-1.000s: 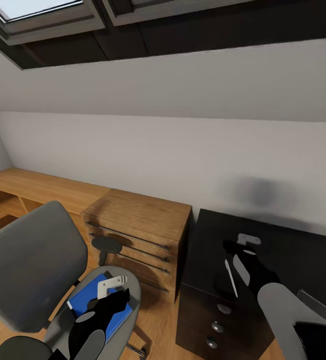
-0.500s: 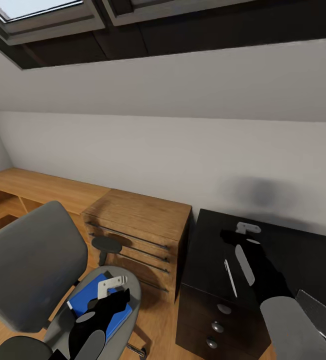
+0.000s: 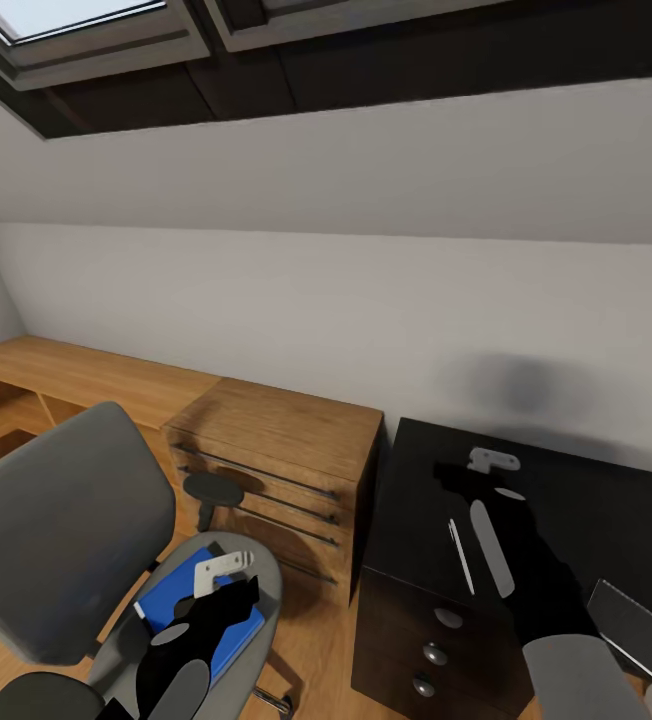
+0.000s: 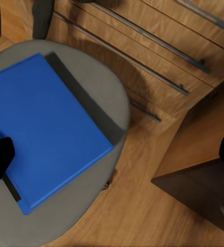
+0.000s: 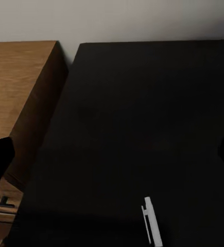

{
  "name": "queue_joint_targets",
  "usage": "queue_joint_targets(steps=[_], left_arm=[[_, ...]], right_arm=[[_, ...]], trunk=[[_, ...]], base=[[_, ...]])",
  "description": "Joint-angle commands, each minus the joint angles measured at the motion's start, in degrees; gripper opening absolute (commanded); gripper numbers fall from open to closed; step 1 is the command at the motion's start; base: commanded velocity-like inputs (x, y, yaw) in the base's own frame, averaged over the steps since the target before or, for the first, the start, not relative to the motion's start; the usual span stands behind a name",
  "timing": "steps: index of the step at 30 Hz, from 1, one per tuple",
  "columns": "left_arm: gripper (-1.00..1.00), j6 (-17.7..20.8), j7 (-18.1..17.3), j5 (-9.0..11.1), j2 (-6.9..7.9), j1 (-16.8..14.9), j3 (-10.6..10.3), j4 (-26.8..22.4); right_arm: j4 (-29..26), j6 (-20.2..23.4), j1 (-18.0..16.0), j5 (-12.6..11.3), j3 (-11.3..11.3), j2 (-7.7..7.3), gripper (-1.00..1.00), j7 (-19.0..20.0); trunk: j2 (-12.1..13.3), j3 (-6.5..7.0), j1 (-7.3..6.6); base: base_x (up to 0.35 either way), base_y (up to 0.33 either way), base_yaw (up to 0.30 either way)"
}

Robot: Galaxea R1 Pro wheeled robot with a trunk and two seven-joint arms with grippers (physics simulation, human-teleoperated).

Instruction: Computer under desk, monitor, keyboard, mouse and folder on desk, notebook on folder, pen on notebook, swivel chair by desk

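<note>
Right arm reaches forward over the black worktop, its claw hovering above the bare surface with fingers spread and nothing between them. Left arm is lowered over the swivel chair, its claw also spread and empty, poised just above the folder. The worktop stands beside a light wooden chest with bar handles, against a white wall under a sloped ceiling with skylights; the floor is light wood. The folder is flat, bright blue, with a dark spine edge, and lies on the grey chair seat. The pen, thin and white, lies on the worktop beside the right forearm. A spiral notebook shows at the worktop's near right.
</note>
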Motion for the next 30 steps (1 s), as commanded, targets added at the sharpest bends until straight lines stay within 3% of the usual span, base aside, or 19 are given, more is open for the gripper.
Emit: queue_joint_targets(steps=[1, 7, 23, 30], left_arm=[[1.0, 0.12, 0.49, 0.4, 0.06, -0.06, -0.12, -0.08], [1.0, 0.11, 0.65, 0.34, -0.01, -0.04, -0.12, 0.0], [1.0, 0.11, 0.67, 0.28, 0.06, -0.08, -0.12, -0.01], [1.0, 0.1, 0.67, 0.22, 0.09, -0.05, 0.05, -0.05]], right_arm=[[-0.15, 0.16, -0.01, -0.6, -0.03, 0.17, 1.0, -0.42], [-2.13, 0.26, 0.12, -0.4, -0.12, 2.21, 1.0, -0.59], [-2.27, 0.12, 0.13, -0.26, -0.12, 2.36, 1.0, -0.6], [-2.27, 0.11, 0.13, -0.21, -0.12, 2.36, 1.0, -0.6]], trunk=[[-0.05, -0.07, 0.0], [1.96, 0.76, -1.09], [8.37, 3.27, -4.61], [11.18, 4.5, -6.15]], base=[[0.0, 0.0, 0.0], [-0.024, 0.0, 0.109], [-0.293, 0.0, 0.245], [-0.066, 0.0, 0.049]])
